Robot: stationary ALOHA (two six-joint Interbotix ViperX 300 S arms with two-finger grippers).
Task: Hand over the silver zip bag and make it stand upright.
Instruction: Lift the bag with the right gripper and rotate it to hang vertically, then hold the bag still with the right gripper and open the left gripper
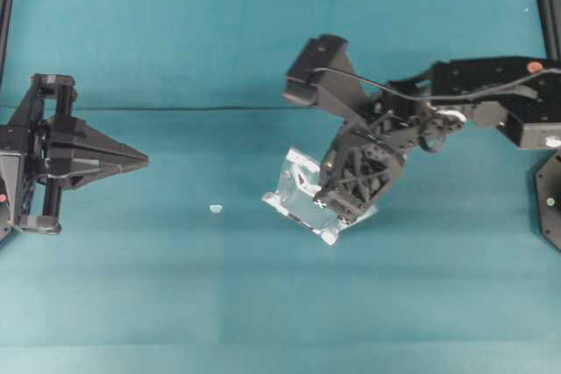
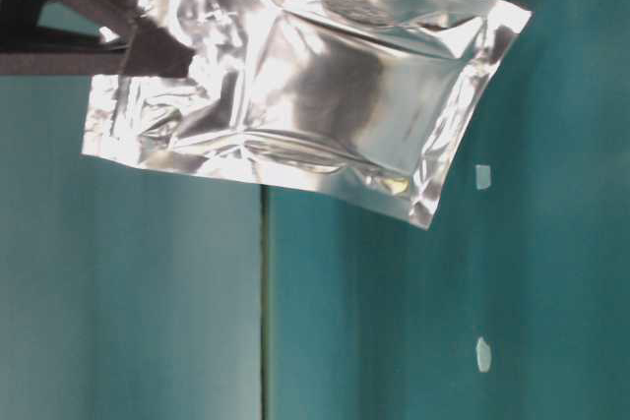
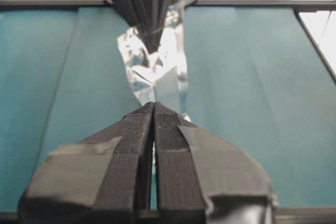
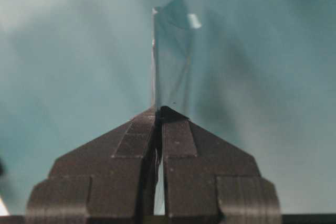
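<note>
My right gripper is clamped on the silver zip bag, held aloft mid-table, long axis slanted. My left gripper, clenched empty, sits well apart near the left edge, pointing toward it

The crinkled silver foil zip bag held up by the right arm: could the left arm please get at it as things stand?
Probably yes. The crinkled silver foil zip bag hangs clamped in the right gripper, with bare teal table between it and the left gripper. But the left jaws are shut and must open first.
</note>
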